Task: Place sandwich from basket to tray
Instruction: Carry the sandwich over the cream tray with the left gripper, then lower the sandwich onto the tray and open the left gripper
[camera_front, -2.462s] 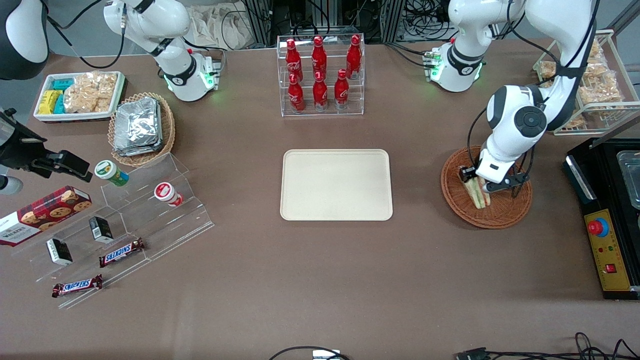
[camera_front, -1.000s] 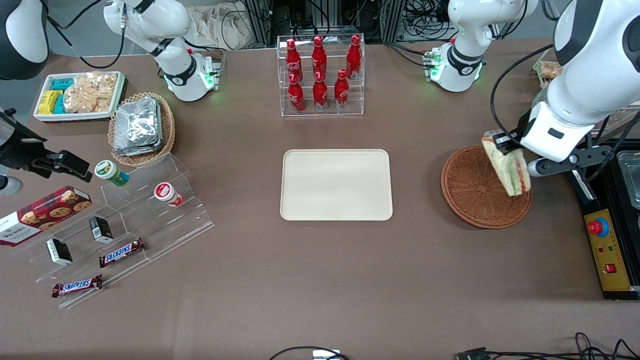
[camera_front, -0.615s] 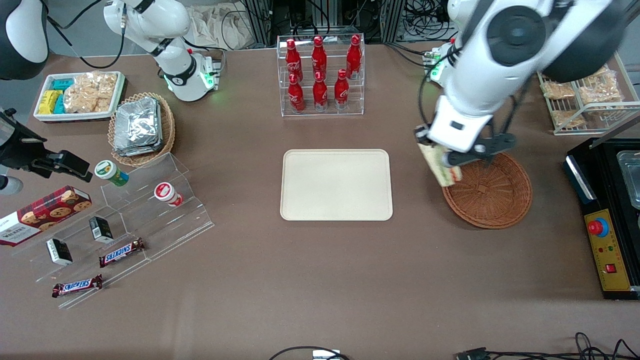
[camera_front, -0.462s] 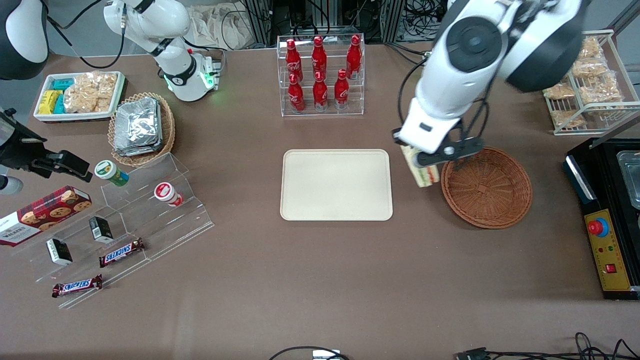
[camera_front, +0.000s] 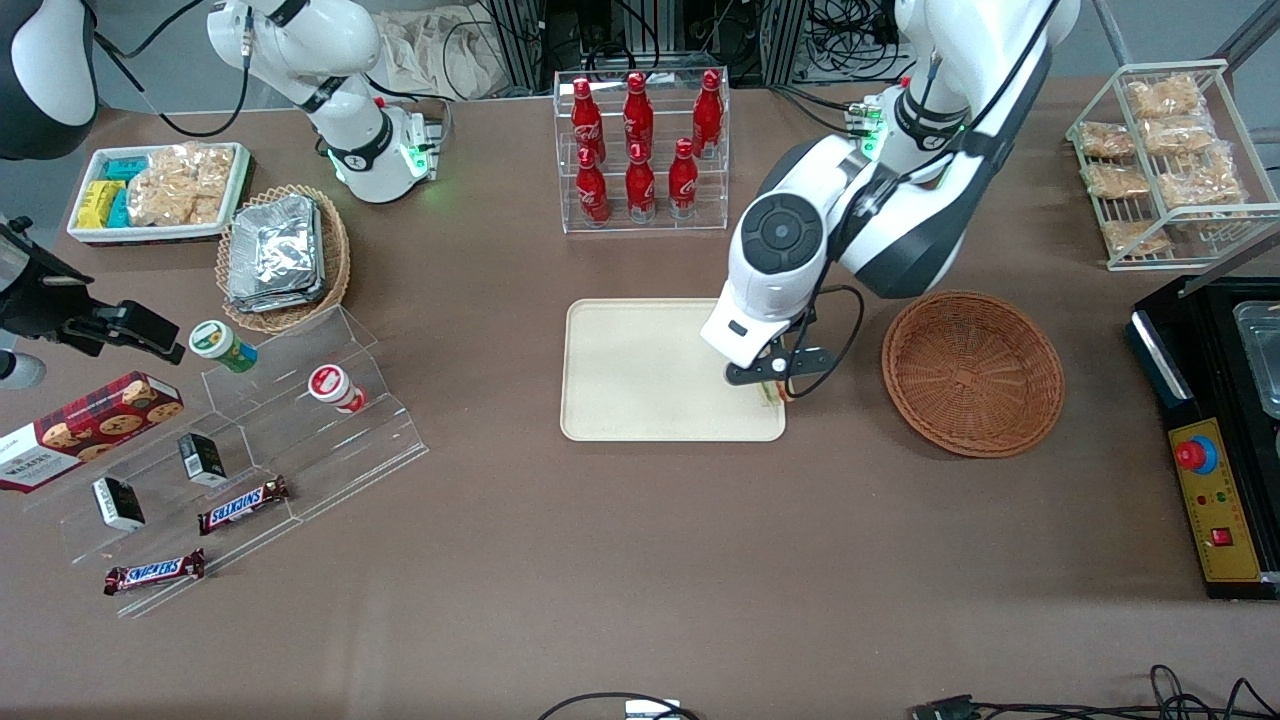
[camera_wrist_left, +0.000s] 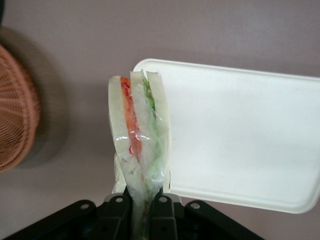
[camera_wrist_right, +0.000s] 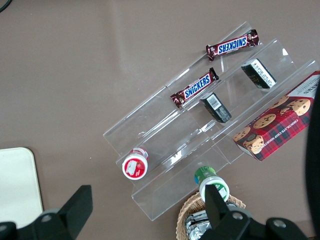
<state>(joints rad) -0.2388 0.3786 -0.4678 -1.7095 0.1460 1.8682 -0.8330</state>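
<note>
The clear-wrapped wedge sandwich of pale bread with green, red and orange filling (camera_wrist_left: 139, 135) hangs pinched between the fingers of the left arm's black end effector (camera_wrist_left: 142, 207), poised over the corner of the flat cream-beige rectangular plastic tray (camera_wrist_left: 240, 135) that lies nearest the basket. In the front view only a sliver of the sandwich (camera_front: 769, 393) shows beneath the end effector (camera_front: 768, 378), at the edge of the tray (camera_front: 640, 370) toward the working arm's end of the brown table (camera_front: 640, 560). The round brown wicker basket (camera_front: 972, 372) sits beside the tray, apart from it, with nothing in it. A clear acrylic rack of red cola bottles (camera_front: 641, 150) stands farther from the front camera than the tray.
</note>
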